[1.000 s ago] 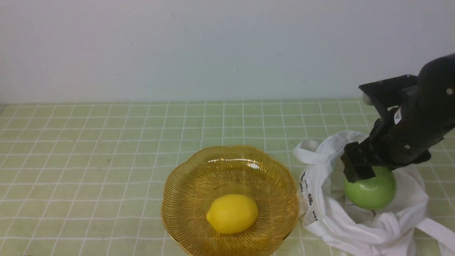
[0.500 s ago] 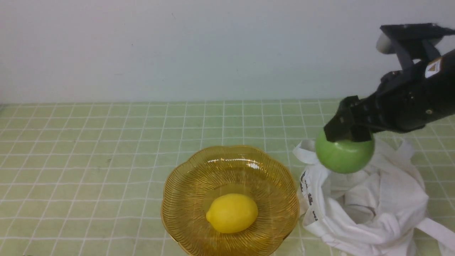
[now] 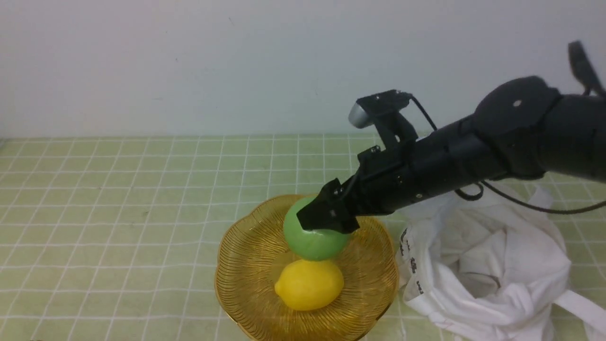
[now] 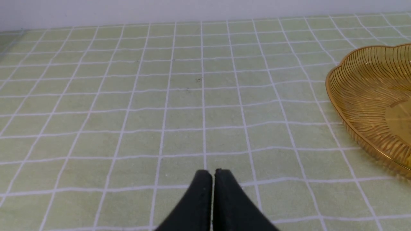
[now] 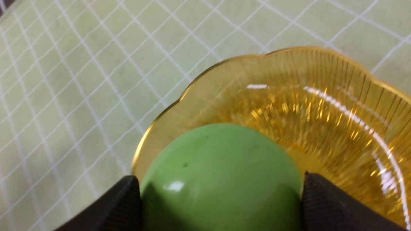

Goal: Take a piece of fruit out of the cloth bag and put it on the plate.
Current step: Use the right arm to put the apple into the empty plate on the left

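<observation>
My right gripper is shut on the green apple and holds it over the far half of the amber plate, just behind the lemon. In the right wrist view the apple sits between the two black fingers above the plate. The white cloth bag lies crumpled to the right of the plate, its mouth open. My left gripper is shut and empty above the checked cloth, left of the plate; it does not show in the front view.
A yellow lemon lies in the near middle of the plate. A bag strap trails to the right front. A pale wall stands behind the green checked tablecloth.
My right gripper lifted the apple out of the bag, then carried it left and down over the plate. The bag has slumped. The lemon and plate have not moved.
</observation>
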{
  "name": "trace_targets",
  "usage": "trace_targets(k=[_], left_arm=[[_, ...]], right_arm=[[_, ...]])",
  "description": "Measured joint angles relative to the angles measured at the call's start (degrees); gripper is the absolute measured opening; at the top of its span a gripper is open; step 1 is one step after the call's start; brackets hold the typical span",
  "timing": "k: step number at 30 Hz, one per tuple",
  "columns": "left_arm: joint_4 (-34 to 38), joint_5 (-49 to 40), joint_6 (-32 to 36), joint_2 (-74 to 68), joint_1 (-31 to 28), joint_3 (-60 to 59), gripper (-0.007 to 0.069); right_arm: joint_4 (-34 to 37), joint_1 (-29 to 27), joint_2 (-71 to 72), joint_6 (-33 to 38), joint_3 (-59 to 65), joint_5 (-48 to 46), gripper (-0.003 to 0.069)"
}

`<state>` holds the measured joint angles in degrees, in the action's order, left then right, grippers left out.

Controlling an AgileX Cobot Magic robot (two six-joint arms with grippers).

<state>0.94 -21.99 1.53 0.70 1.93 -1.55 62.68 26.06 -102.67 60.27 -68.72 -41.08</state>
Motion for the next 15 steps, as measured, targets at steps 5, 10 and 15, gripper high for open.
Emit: trace_targets(k=[5,10,15], left_arm=[[0.0,0.0,0.0,0.0,0.0,0.0,-0.0008],[0.0,0.0,0.0,0.0,0.0,0.0,-0.0008],[0.0,0.0,0.0,0.0,0.0,0.0,-0.0008]], right_arm=[[7.08,0.0,-4.36,8.42,0.0,2.98,0.0582],[10.74,0.0,-6.09,11.83,0.0,4.73,0.0662],[10.92,0.0,-6.09,12.28,-0.11,6.65,0.0689]])
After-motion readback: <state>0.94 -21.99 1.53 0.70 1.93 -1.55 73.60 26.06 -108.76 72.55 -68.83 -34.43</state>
